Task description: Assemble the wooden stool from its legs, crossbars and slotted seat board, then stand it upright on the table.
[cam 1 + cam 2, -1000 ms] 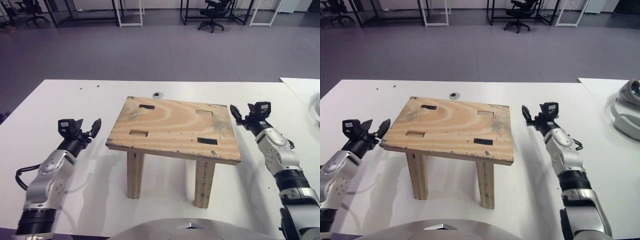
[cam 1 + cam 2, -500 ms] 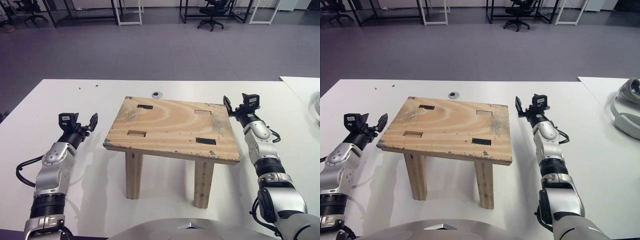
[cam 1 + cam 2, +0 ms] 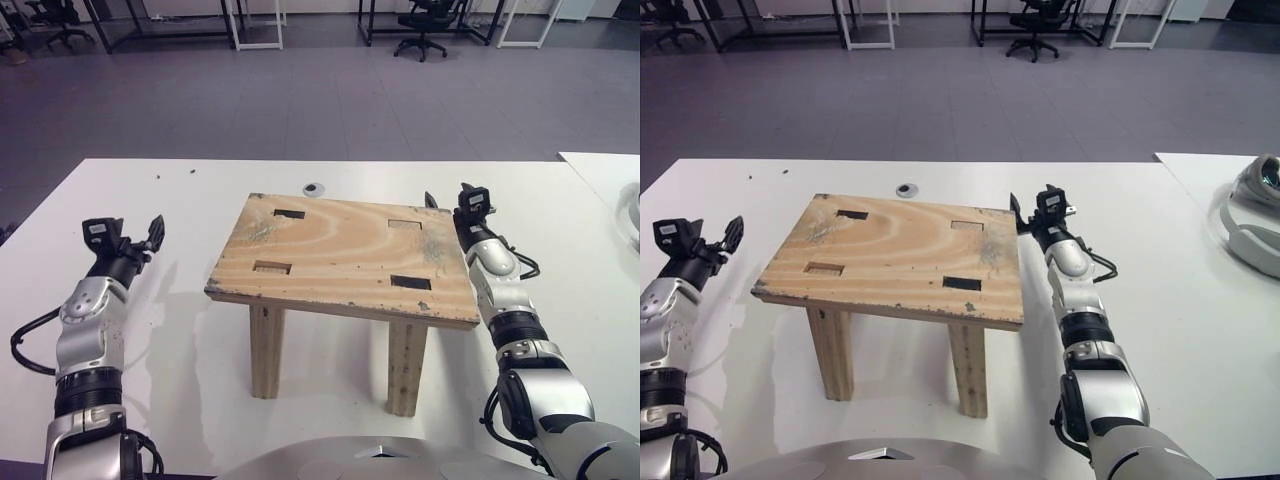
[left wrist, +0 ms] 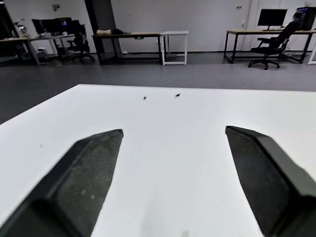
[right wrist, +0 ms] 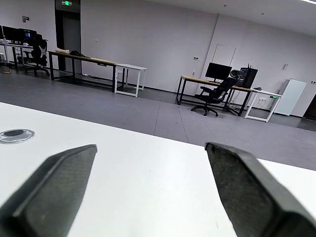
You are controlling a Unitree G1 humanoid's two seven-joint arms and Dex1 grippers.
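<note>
The wooden stool stands upright on the white table (image 3: 160, 330). Its slotted seat board (image 3: 345, 255) is on top, and two front legs (image 3: 264, 350) (image 3: 408, 365) show below it. My left gripper (image 3: 130, 235) hovers open over bare table, well left of the seat's left edge. In the left wrist view its fingers (image 4: 84, 173) are spread with only tabletop between them. My right gripper (image 3: 450, 200) is open at the seat's far right corner, close to the edge. The right wrist view has its fingers (image 5: 54, 192) wide apart over the table, holding nothing.
A small round grey disc (image 3: 317, 188) lies on the table just behind the stool. A white curved device (image 3: 1255, 215) sits at the table's right edge. Desks and office chairs stand on the floor beyond the table.
My left gripper has drawn away leftward from the seat's left edge. My right gripper has moved in toward the seat's far right corner. The stool has stayed put.
</note>
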